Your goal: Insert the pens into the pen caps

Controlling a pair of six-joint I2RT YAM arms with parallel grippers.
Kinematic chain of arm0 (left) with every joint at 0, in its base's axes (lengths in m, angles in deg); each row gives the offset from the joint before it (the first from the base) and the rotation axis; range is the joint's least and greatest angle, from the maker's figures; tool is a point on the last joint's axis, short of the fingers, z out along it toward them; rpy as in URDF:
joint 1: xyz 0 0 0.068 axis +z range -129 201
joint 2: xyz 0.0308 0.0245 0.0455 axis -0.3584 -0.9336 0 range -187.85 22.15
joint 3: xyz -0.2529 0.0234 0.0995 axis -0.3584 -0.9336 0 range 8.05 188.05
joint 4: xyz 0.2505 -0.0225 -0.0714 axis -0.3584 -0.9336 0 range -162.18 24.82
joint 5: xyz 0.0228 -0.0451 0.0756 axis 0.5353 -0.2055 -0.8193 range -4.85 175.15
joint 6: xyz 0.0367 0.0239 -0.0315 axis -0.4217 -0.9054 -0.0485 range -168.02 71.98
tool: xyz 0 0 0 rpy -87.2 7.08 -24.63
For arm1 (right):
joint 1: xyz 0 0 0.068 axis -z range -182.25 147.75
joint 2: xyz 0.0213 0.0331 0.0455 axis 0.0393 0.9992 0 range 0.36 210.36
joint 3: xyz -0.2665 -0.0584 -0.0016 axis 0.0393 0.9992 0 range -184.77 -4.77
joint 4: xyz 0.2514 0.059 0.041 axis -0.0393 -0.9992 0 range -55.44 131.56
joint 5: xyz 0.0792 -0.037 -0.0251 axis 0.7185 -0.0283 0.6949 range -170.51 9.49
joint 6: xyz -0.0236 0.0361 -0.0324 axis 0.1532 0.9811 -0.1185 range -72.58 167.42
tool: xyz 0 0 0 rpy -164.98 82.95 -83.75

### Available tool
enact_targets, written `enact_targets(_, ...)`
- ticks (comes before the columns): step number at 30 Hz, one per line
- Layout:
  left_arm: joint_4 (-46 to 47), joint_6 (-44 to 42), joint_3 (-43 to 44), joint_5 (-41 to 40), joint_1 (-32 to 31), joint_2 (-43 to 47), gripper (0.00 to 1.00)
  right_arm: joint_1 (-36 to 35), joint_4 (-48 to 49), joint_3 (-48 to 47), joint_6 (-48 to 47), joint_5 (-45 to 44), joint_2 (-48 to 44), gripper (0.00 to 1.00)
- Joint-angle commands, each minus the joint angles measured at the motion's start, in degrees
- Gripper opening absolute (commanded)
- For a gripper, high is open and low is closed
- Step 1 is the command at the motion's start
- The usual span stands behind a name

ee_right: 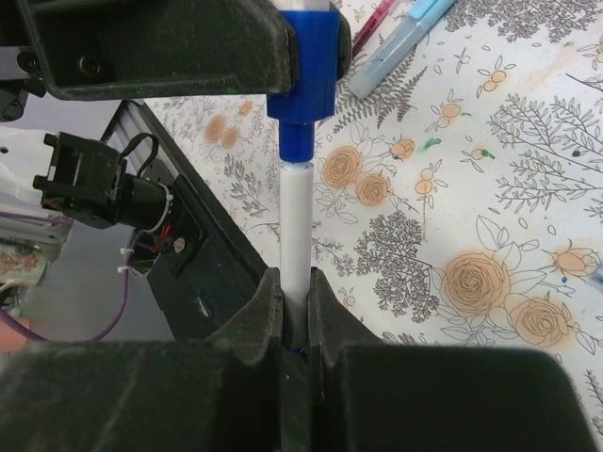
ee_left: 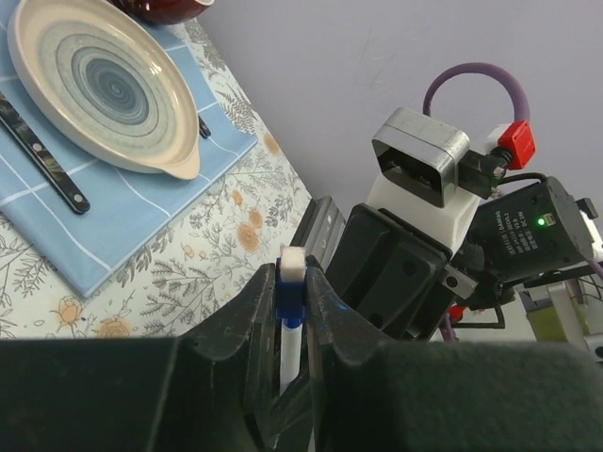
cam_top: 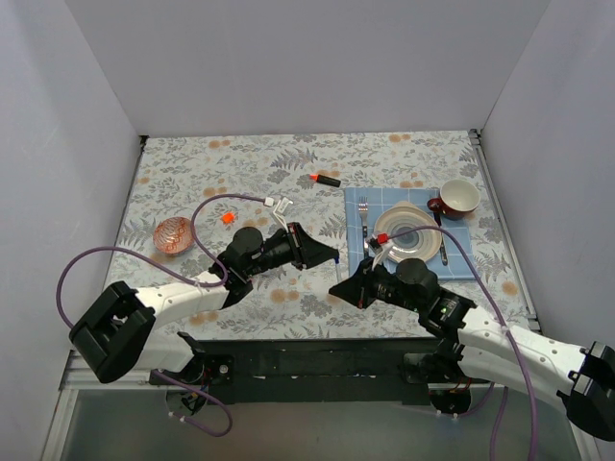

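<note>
My right gripper (cam_top: 338, 286) (ee_right: 295, 292) is shut on the shaft of the thin white pen (ee_right: 297, 221). My left gripper (cam_top: 332, 259) (ee_left: 292, 282) is shut on the dark blue cap (ee_right: 306, 71) (ee_left: 290, 299), which sits on the pen's far end. Both grippers meet above the table's near middle. The black marker (cam_top: 327, 180) with an orange-red tip lies at the back centre. An orange-red cap (cam_top: 228, 218) lies left of centre. The light-blue marker (ee_right: 400, 38) and maroon pen (ee_right: 377, 19) lie side by side on the cloth. The other caps are out of view.
A blue placemat (cam_top: 452, 259) at the right holds a plate (cam_top: 408, 230), fork (cam_top: 363, 219), knife (cam_top: 442, 252) and a red-and-white cup (cam_top: 459, 197). A brown bowl (cam_top: 173, 235) stands at the left. Grey walls enclose the table.
</note>
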Motion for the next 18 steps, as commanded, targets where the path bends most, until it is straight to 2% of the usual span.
enact_targets(1,1.3,-2.2,-1.0,7.1,-1.0,-1.7,0.0,0.3,-1.2,-7.1,-3.5,-6.1,1.1,0.01)
enact_targets(9,0.7,-4.1,-2.2,5.9,-1.5,-0.8,0.0,0.2,-6.3,-12.1,-6.2,-11.9,1.5,0.01)
enact_targets(12,2.1,-2.3,-3.1,5.4,-1.6,-0.4,0.0,0.3,-4.3,-12.1,-6.6,-12.5,1.9,0.01)
enact_targets(18,11.7,3.3,-6.4,4.0,-4.7,-3.9,0.0,0.3,-0.6,-12.0,-8.2,-13.0,2.2,0.01)
